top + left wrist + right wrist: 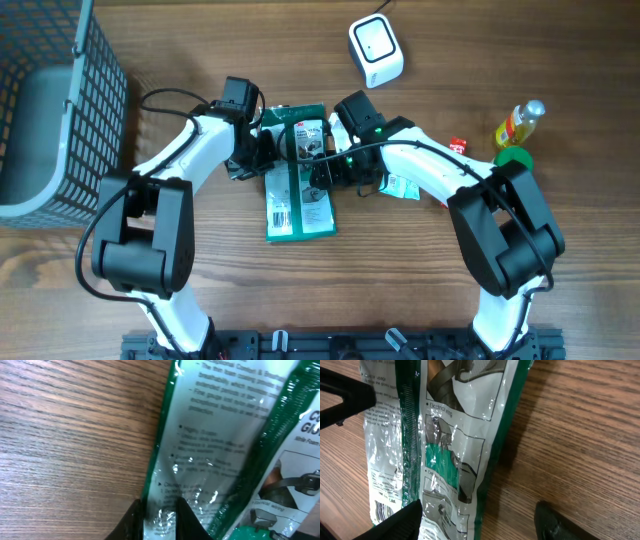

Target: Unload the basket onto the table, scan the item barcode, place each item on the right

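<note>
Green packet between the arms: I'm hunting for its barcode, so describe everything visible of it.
The packet is a flat, glossy plastic pouch, green-edged, with white panels of text and pictures. It lies on the wooden table, wrinkled and catching glare. A barcode shows near one end. The left hand pinches its edge; the right hand is open astride its other edge.

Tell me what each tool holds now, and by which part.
The left tool pinches the green package at its clear edge. The right tool is open, holding nothing.
</note>
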Robot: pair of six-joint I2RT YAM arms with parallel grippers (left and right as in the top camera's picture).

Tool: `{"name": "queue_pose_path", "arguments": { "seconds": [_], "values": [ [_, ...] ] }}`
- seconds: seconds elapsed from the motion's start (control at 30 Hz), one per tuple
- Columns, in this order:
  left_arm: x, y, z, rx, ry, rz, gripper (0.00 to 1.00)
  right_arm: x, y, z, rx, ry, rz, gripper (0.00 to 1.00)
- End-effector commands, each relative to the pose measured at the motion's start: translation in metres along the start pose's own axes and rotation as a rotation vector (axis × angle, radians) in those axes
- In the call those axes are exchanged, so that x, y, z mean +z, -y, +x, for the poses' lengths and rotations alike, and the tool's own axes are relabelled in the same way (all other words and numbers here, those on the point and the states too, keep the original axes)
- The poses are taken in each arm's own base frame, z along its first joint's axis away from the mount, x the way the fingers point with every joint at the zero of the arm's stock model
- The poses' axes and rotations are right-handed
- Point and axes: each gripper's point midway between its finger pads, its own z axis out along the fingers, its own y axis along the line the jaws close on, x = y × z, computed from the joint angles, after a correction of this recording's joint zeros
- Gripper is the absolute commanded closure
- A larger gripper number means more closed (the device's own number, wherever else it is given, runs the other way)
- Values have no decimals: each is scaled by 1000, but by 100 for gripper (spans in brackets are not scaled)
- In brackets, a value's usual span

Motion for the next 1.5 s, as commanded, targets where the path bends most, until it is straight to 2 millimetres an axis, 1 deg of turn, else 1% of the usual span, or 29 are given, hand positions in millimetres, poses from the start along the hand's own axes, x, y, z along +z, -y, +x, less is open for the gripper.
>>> {"name": "queue_pose_path", "arguments": {
  "seconds": [0.0,0.13,0.2,0.27,0.37,0.47,0.63,0.7,0.83,0.9,0.93,1.03,1.1,1.17,1.27,1.3,1.4,1.47],
  "values": [
    [14,-10,5,-26,-26,-45,87,4,-5,10,15,-37,-36,28],
    [21,-13,7,-29,-40,-54,87,4,-7,10,22,-39,-47,29],
    [22,-12,7,-27,-40,-54,87,5,-7,9,38,-37,-48,34],
    [22,-12,7,-27,-40,-54,87,6,-9,9,32,-34,-50,35],
    [22,-12,7,-27,-40,-54,87,13,-12,12,63,-23,-59,39],
    [22,-12,7,-27,-40,-55,87,24,-12,17,89,-8,-75,45],
    [22,-12,7,-27,-38,-53,87,29,-30,24,53,-10,-217,51],
    [22,-11,6,-26,-34,-50,88,30,-33,24,42,-3,-245,55],
    [22,-11,6,-25,-34,-50,88,30,-33,22,34,9,-250,70],
    [22,-11,6,-26,-34,-50,89,30,-34,21,28,16,-253,74],
    [22,-11,6,-26,-34,-50,90,30,-34,20,26,18,-253,74],
    [22,-11,6,-26,-34,-50,91,31,-30,21,47,18,-230,63],
    [22,-11,6,-26,-35,-51,94,38,-13,23,143,34,-140,63],
    [22,-11,6,-26,-34,-50,96,43,-9,27,172,46,-124,65],
    [22,-11,6,-26,-35,-50,96,48,-18,29,150,63,-147,71],
    [22,-11,6,-26,-35,-50,96,49,-23,28,128,77,-160,80],
    [22,-11,6,-26,-35,-50,96,50,-33,25,62,99,-178,87],
    [22,-11,6,-25,-34,-50,96,49,-35,23,-5,114,-180,96]
  ]
}}
